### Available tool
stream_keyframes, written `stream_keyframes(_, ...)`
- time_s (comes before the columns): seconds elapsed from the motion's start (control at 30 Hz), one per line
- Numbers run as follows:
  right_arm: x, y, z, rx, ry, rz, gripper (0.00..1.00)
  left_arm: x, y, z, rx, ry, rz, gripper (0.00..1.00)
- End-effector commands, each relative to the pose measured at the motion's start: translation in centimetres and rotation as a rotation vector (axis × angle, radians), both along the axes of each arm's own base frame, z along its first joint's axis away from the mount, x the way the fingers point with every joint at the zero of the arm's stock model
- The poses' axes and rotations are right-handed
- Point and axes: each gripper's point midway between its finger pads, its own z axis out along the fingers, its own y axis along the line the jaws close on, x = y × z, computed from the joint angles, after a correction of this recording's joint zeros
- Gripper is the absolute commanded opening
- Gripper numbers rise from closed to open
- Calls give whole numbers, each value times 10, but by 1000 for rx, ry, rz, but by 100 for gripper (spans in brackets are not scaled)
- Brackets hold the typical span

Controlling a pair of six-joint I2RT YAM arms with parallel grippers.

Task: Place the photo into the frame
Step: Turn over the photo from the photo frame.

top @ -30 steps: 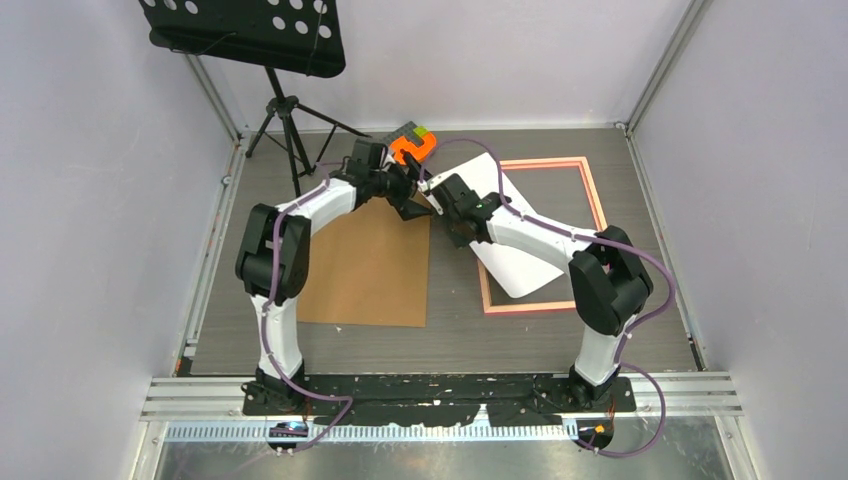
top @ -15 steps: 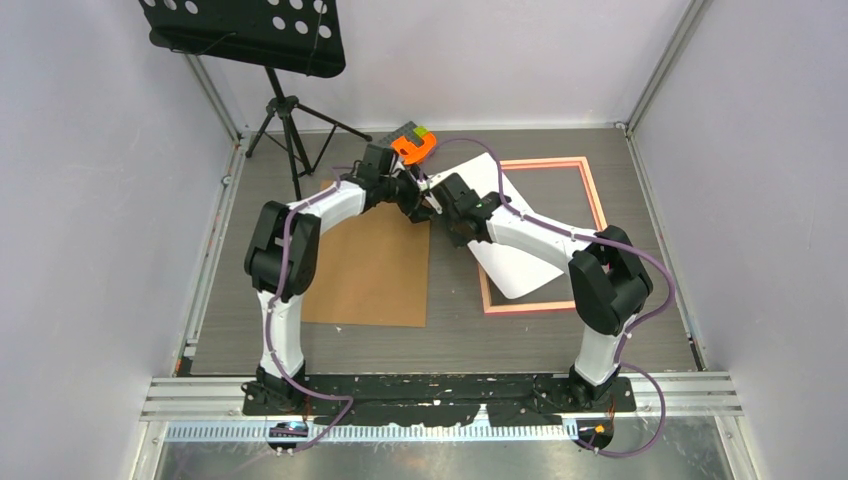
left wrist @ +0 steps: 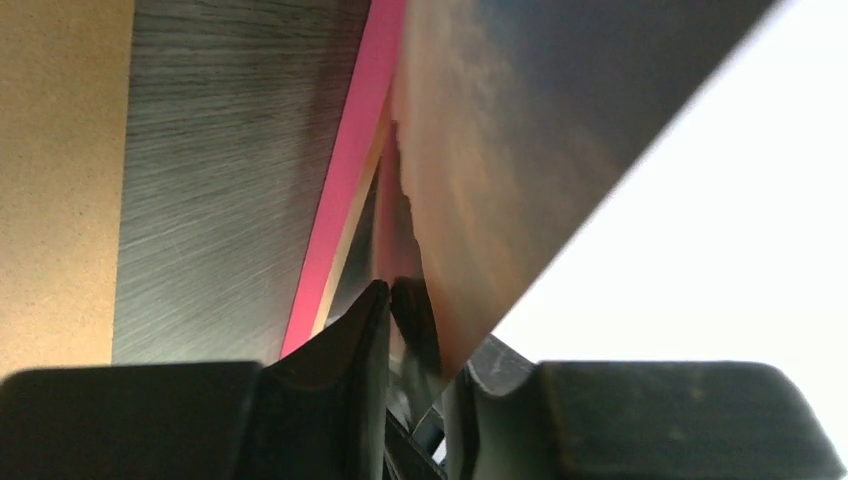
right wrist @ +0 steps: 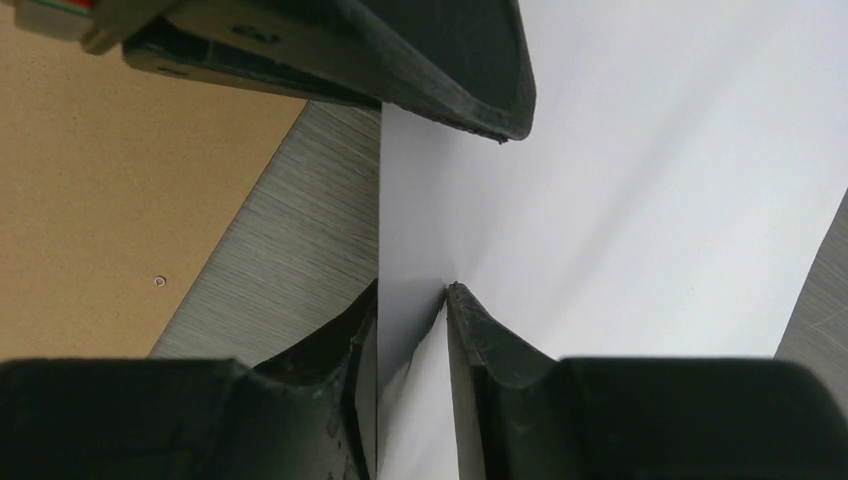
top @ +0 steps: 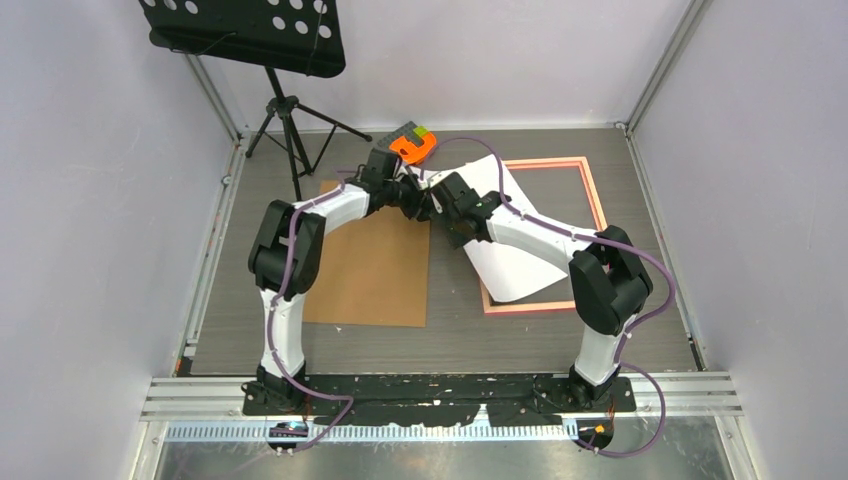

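The photo (top: pixel 510 275) shows its white back, tilted up over the salmon-pink frame (top: pixel 590 195). Its left corner is raised between my two grippers, which meet nose to nose. In the left wrist view the printed side (left wrist: pixel 500 130) runs down between the fingers of my left gripper (left wrist: pixel 430 320). It leans on the left finger, with a narrow gap to the other. My right gripper (right wrist: pixel 410 295) has the white sheet (right wrist: pixel 620 200) between slightly parted fingers, touching only the right one. In the top view the left gripper (top: pixel 421 196) sits beside the right gripper (top: pixel 437 197).
A brown backing board (top: pixel 370 265) lies flat on the left under the left arm. A small orange tape-like object (top: pixel 413 146) sits at the back just behind the grippers. A black music stand's tripod (top: pixel 285 110) is at the back left. The frame's pink edge (left wrist: pixel 345 190) passes under the photo.
My left gripper has moved right onto the photo's raised corner and narrowed its jaws around it. The right jaws have parted a little. The photo's near edge hangs lower.
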Motion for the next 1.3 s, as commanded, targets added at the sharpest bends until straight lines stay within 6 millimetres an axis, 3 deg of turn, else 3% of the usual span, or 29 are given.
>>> stream_keyframes(0.0, 7, 13, 39, 88, -61, -2, 36, 4, -5, -2, -12, -36, -11, 20)
stream_keyframes(0.13, 5, 8, 56, 98, -88, -4, 51, 6, -4, -7, -4, -41, -13, 13)
stream_keyframes(0.23, 6, -4, 74, 108, -122, -18, 61, 8, -2, -9, 12, -63, -27, 0)
stream_keyframes(0.4, 7, -31, 98, 124, -172, -60, 70, 14, 4, -7, 78, -123, -60, 0)
stream_keyframes(0.43, 10, -41, 108, 130, -195, -74, 71, 15, 5, -5, 84, -131, -65, 0)
stream_keyframes(0.67, 24, -119, 123, 153, -229, -247, 74, 21, 10, 7, 116, -216, -132, 0)
stream_keyframes(1.0, 43, -242, 85, 86, -204, -518, 70, 18, 12, 2, 183, -263, -257, 0)
stream_keyframes(1.27, 55, -306, 58, 92, -142, -630, 68, 12, 15, -7, 204, -274, -330, 0)
